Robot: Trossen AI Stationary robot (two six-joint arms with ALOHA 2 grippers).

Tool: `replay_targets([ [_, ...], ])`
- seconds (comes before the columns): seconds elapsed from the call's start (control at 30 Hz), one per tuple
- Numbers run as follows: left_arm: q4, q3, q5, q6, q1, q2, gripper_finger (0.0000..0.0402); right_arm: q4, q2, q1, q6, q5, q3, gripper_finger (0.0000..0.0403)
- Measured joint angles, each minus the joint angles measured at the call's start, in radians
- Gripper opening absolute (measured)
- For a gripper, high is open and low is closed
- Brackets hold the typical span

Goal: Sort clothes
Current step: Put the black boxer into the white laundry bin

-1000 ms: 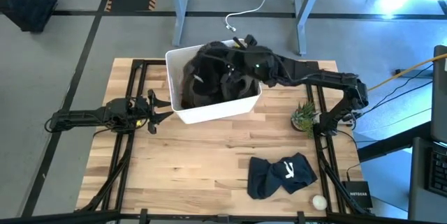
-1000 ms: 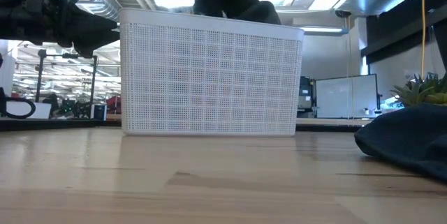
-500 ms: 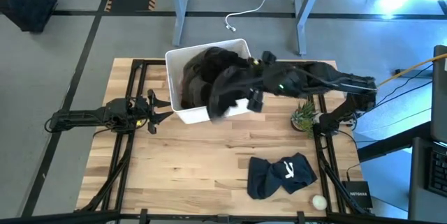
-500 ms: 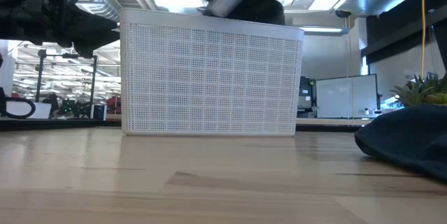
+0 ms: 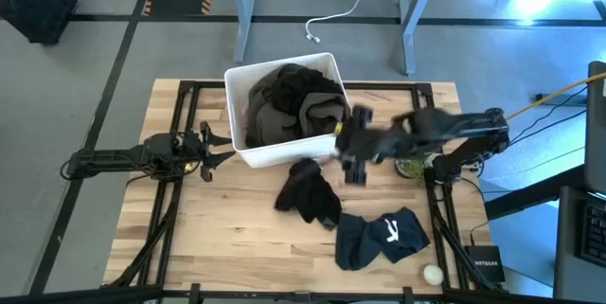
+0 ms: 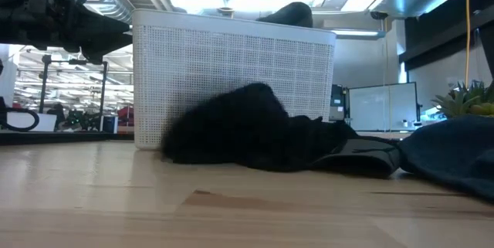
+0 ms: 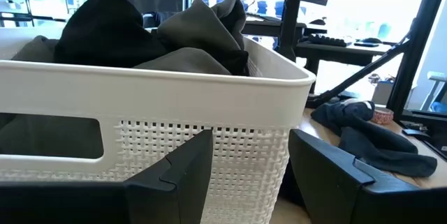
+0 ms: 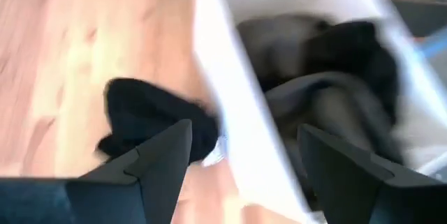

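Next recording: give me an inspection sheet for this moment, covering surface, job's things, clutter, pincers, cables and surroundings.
Surface: light wooden slatted table, on a black frame.
Job's things: black fabric garment lying crumpled on the table in front of the white perforated plastic bin; dark olive and black garments piled in the bin; navy garment with a white mark on the table nearer the front.
Clutter: small green spiky plant; small white ball.
Pincers: right pincer open, empty, above the table beside the bin; left pincer open, waiting at the bin's left.
Cables: white cable on the floor; yellow cable at right.
Surroundings: desk legs behind the table, grey floor.
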Motion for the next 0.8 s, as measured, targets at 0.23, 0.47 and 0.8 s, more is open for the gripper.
replay_targets([
  [0.23, 0.000, 0.000, 0.000, 0.000, 0.000, 0.000, 0.0184, 0.283, 0.002, 0.098, -0.002, -0.005, -0.401, 0.0276],
  [0.47, 0.000, 0.000, 0.000, 0.000, 0.000, 0.000, 0.0184, 0.834, 0.046, 0.085, -0.116, -0.001, -0.814, 0.0276],
  [0.8, 0.000, 0.000, 0.000, 0.000, 0.000, 0.000, 0.0184, 1.032, 0.268, -0.057, -0.122, -0.179, -0.928, 0.0264],
])
